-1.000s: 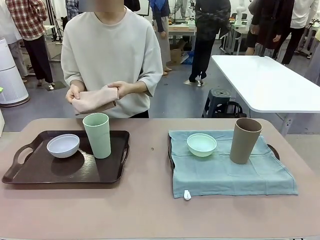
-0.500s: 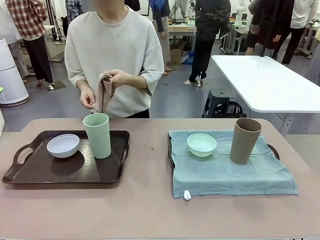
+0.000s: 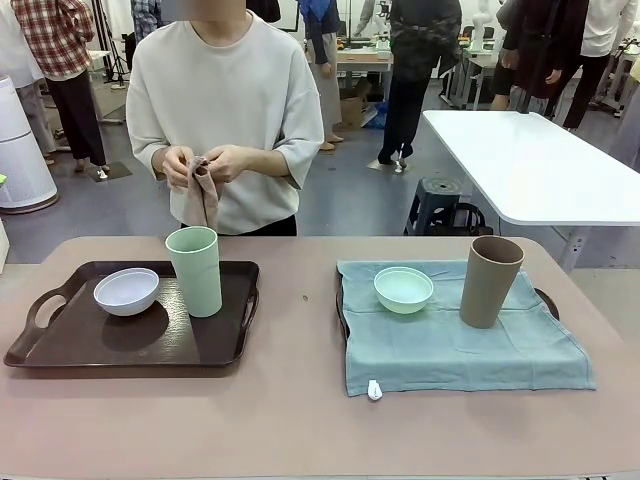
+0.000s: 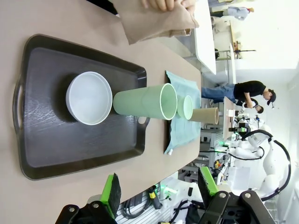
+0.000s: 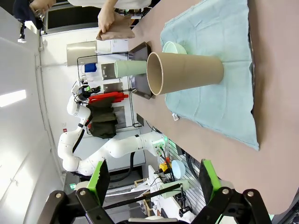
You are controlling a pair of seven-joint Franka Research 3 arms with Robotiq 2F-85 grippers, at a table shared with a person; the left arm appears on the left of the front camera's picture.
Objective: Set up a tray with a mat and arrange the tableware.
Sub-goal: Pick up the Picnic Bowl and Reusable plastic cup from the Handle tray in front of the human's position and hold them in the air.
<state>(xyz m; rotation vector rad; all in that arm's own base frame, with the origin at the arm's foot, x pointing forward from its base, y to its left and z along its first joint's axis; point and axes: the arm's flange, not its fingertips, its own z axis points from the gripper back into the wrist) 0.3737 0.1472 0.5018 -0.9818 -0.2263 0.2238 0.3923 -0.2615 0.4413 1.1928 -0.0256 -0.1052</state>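
Tan-brown tumbler (image 3: 490, 282) tall, matte; mat (image 3: 450, 350) soft, creased.

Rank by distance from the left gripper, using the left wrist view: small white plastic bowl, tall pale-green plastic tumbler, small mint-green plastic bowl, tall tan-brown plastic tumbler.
From the left gripper:
1. Small white bowl, on the dark tray.
2. Pale-green tumbler, same tray, beside the bowl.
3. Mint-green bowl, on the teal cloth mat.
4. Tan-brown tumbler, same mat, farthest.

All plain: dark-brown tray (image 3: 100, 350), blue-green mat (image 3: 450, 355), white bowl (image 3: 126, 291), mint-green bowl (image 3: 404, 289), pale-green tumbler (image 3: 195, 272), tan-brown tumbler (image 3: 489, 282).
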